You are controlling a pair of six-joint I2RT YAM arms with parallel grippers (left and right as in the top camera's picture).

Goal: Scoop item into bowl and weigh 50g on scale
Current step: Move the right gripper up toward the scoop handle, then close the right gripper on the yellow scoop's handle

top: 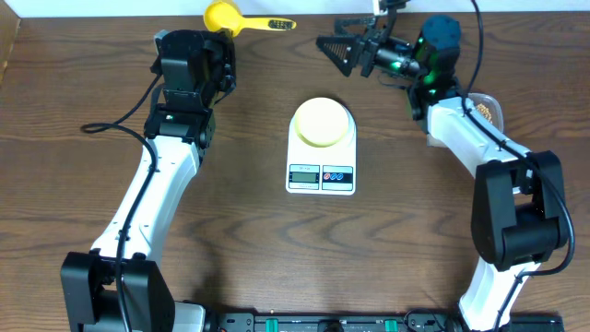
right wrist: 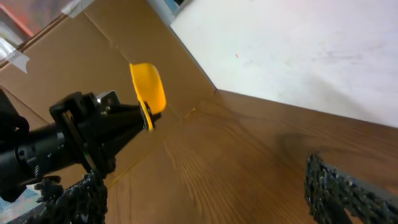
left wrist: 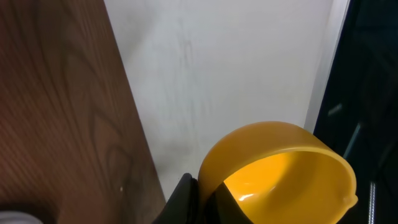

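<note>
The pale yellow-green bowl [top: 321, 121] sits on the white scale [top: 321, 171] at the table's middle. My left gripper [top: 221, 39] is at the far edge, shut on the rim of the yellow scoop [top: 222, 15], whose handle points right. In the left wrist view the fingers [left wrist: 202, 200] pinch the scoop wall [left wrist: 280, 168]; the scoop looks empty. The right wrist view also shows the scoop [right wrist: 149, 87] held up. My right gripper [top: 346, 46] is open and empty, behind the scale [right wrist: 205, 186]. A few beans [top: 489, 114] show in the clear container.
The clear plastic container [top: 495, 100] stands at the right, mostly hidden under my right arm. A white wall borders the table's far edge. A black cable hangs from my left arm.
</note>
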